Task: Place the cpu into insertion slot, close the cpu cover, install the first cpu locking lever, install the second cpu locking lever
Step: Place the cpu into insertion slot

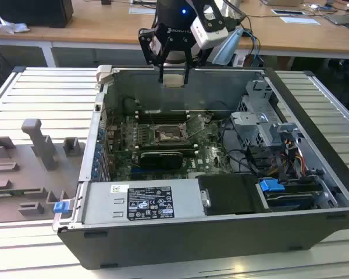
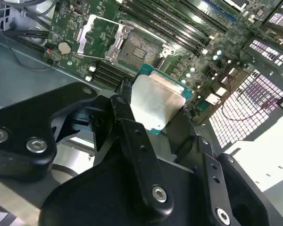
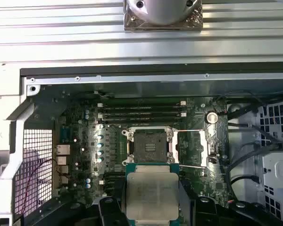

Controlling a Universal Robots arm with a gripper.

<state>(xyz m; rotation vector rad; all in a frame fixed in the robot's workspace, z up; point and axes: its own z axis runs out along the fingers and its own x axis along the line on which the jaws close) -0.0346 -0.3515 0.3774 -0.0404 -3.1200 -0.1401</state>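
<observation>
A ribbed metal table (image 1: 41,93) carries an open computer case (image 1: 221,238) and grey blocks (image 1: 43,145).

one cpu (image 3: 151,195), one insertion slot (image 3: 147,143)

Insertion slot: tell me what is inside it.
Nothing: the insertion slot shows a bare dark centre, its cpu cover swung open. The gripper holds the cpu above the board, covering none of the slot.
</observation>
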